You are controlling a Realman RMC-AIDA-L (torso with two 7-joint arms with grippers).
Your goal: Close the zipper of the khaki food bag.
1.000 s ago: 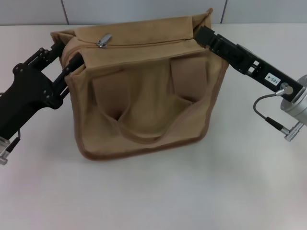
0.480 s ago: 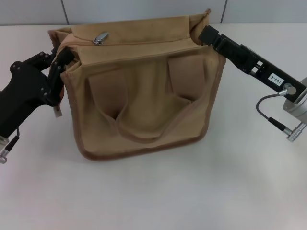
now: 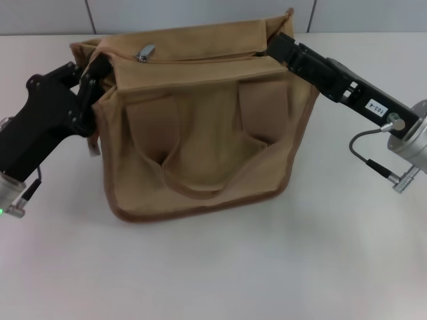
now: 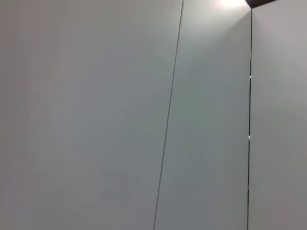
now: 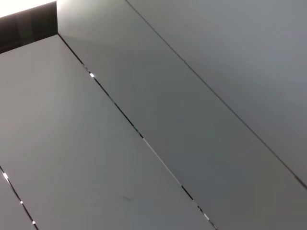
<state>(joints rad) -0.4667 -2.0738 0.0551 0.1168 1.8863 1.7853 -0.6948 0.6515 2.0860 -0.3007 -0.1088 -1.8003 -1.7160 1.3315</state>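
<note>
The khaki food bag [image 3: 200, 133] stands upright on the white table [image 3: 213, 267], its darker-tan handle hanging down its front. The zipper [image 3: 200, 59] runs along the top panel, with its silver pull tab [image 3: 145, 53] near the left end. My left gripper [image 3: 99, 69] is at the bag's top left corner, shut on the fabric there. My right gripper [image 3: 272, 44] is at the bag's top right corner, shut on the fabric, with its tips partly hidden by a fold. Both wrist views show only grey wall panels.
A grey panelled wall [image 3: 200, 13] runs behind the table's far edge. A small white tag [image 3: 93, 145] hangs by the bag's left side. The right arm's cable and connector [image 3: 393, 177] hang right of the bag.
My left gripper has closed and moved up to the bag's top left corner. My right gripper has pushed slightly inward. The bag's top has shifted a little.
</note>
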